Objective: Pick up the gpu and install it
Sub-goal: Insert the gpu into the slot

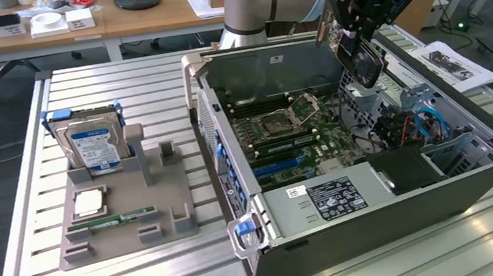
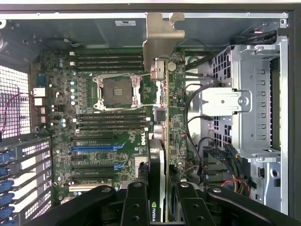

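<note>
Open PC case (image 1: pixel 392 215) on the slatted table (image 1: pixel 130 74), motherboard (image 1: pixel 287 134) exposed. Over its far side the gripper (image 1: pixel 355 34) clamps the gpu (image 1: pixel 364 64) at a narrow spread. The card hangs upright and seems clear of the board. Thin dark card, silver bracket (image 2: pixel 160 35) at the end away from the gripper, green logo by the fingers (image 2: pixel 135 207).

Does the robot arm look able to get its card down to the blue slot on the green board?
Probably yes: the case is open, the jaws hold the gpu above the board, and nothing visible covers the blue slot.
</note>
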### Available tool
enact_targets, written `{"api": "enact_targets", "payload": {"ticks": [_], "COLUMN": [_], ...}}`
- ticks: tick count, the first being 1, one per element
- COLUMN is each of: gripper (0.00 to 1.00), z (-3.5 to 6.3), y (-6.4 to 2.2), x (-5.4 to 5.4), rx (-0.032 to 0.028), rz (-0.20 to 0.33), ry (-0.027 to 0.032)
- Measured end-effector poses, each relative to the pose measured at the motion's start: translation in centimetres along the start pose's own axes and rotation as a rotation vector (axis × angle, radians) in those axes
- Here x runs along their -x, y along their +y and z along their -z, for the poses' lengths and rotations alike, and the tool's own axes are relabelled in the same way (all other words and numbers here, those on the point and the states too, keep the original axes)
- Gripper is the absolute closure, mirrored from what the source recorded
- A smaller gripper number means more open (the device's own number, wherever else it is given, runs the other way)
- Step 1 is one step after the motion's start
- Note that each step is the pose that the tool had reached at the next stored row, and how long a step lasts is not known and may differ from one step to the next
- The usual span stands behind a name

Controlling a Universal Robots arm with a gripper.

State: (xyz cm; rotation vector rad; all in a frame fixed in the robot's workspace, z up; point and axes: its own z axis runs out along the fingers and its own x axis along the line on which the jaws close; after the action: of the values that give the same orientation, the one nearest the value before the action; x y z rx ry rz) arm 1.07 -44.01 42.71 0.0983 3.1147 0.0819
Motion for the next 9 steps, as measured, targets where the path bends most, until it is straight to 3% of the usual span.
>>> {"api": "enact_targets", "payload": {"ticks": [9], "gripper": [0.73], "z": [0.00], "y": [0.00], "x": [-0.01], "rx": [0.0000], "rz": [0.014], "ry": [0.0007]}}
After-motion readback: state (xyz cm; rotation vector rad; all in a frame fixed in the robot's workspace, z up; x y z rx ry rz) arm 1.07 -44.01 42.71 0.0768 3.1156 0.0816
